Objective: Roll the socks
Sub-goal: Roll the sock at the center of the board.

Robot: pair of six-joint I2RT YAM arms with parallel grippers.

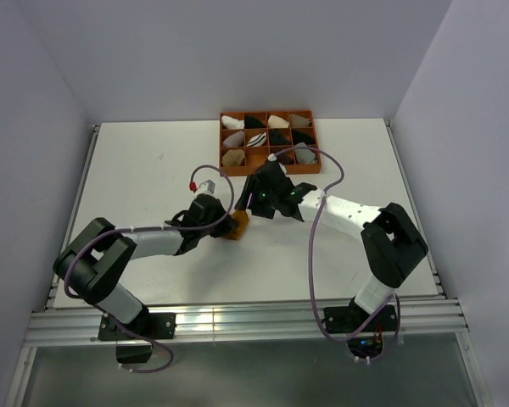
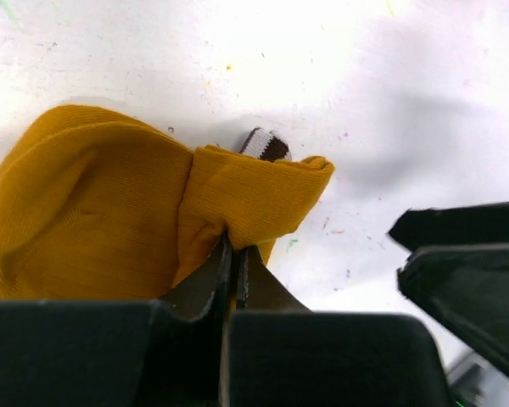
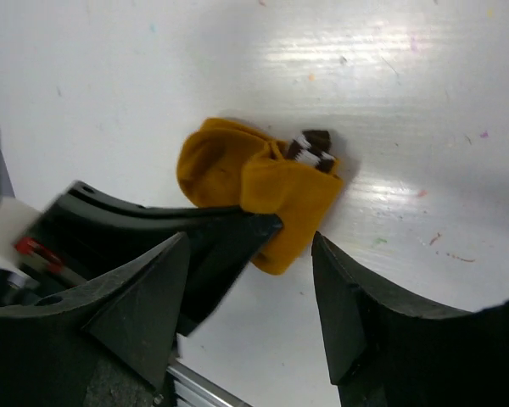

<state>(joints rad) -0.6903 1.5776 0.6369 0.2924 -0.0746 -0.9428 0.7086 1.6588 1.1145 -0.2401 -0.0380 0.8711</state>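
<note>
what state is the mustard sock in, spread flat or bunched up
Bunched up: the mustard sock is doubled over itself in a lump, striped cuff poking out, the left tool pinched shut on its fold.

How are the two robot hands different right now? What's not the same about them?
The left gripper is shut; the right gripper is open, its fingers spread wide. The left gripper pinches a fold of the yellow sock; the right gripper holds nothing. Both are black, have two fingers, and sit close to that sock.
</note>
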